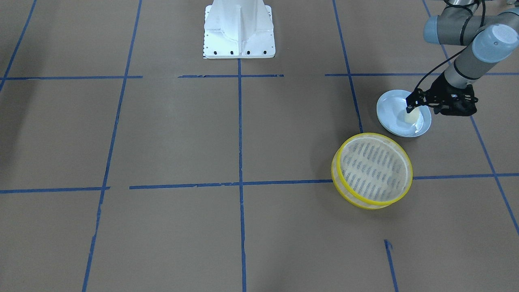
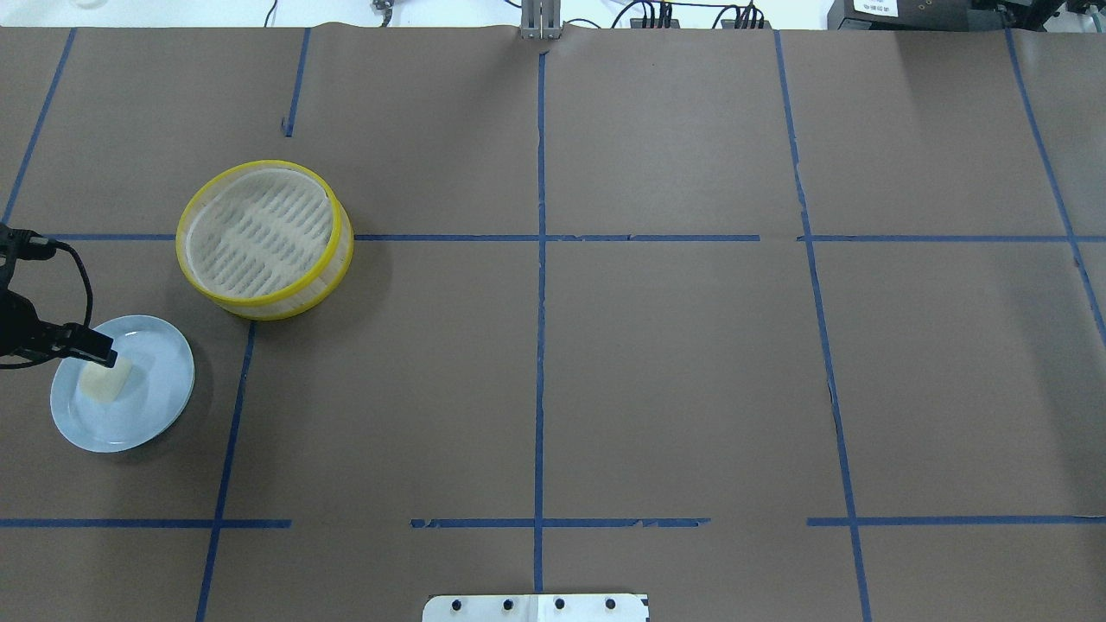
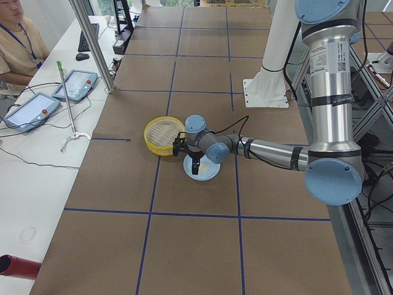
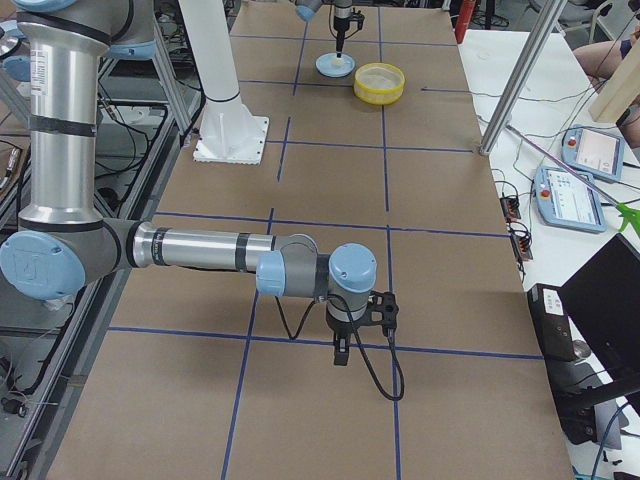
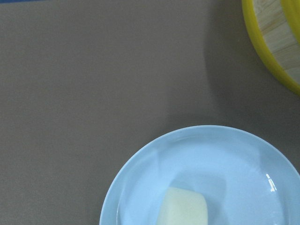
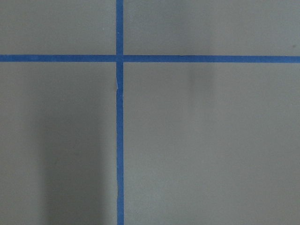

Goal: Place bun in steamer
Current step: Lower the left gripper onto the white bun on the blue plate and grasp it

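The bun lies on a pale blue plate at the far left of the table as seen from overhead, on the left half of the plate. It is not in the steamer. The steamer stands farther from the robot and a little to the right of the plate. It is near the plate but apart from it, with a strip of brown table between them. The steamer sits across a blue tape line that runs left to right.

The left gripper comes in from the left edge and hangs right over the bun, pointing down at it. From the front its dark tip overlaps the top of the bun, but I cannot tell whether it touches. Its jaws are wide open. The left wrist view shows only the bun at its bottom edge, the plate under it, and a piece of the steamer's yellow rim in the top right corner.

The right gripper shows only in the side view from the robot's right. There it hangs well above the table at the near end, pointing down, well apart from the plate and steamer at the far end. Its jaws are wide open. Its wrist view shows only brown table and two crossing tape lines.

The robot's white base stands at the middle of the table's robot side.
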Robot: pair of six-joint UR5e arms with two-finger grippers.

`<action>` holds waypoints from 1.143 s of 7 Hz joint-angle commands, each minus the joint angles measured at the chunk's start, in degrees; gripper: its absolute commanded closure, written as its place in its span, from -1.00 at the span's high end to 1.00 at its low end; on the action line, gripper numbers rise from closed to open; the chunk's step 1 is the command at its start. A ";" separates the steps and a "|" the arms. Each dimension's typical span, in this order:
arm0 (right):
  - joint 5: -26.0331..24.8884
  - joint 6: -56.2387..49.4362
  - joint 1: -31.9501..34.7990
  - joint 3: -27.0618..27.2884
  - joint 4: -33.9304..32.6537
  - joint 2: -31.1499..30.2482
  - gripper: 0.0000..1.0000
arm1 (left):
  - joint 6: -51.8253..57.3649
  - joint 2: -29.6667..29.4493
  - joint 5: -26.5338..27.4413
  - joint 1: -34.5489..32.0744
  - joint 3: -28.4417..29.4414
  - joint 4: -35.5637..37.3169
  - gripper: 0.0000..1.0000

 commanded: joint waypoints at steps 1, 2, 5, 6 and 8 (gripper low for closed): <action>0.00 0.00 0.00 0.00 0.00 0.00 1.00 | -0.30 -1.31 0.36 1.27 1.17 0.04 0.82; 0.00 0.00 0.00 0.00 0.00 0.00 1.00 | -0.30 -1.49 0.28 1.88 1.95 -0.04 0.78; 0.00 0.00 0.00 0.00 0.00 0.00 1.00 | -0.39 -1.40 0.28 2.59 2.84 0.04 0.57; 0.00 0.00 0.00 0.00 0.00 0.00 1.00 | -0.48 -1.40 0.28 2.85 2.75 0.04 0.48; 0.00 0.00 0.00 0.00 0.00 0.00 1.00 | -0.48 -1.40 0.19 2.85 2.75 0.04 0.09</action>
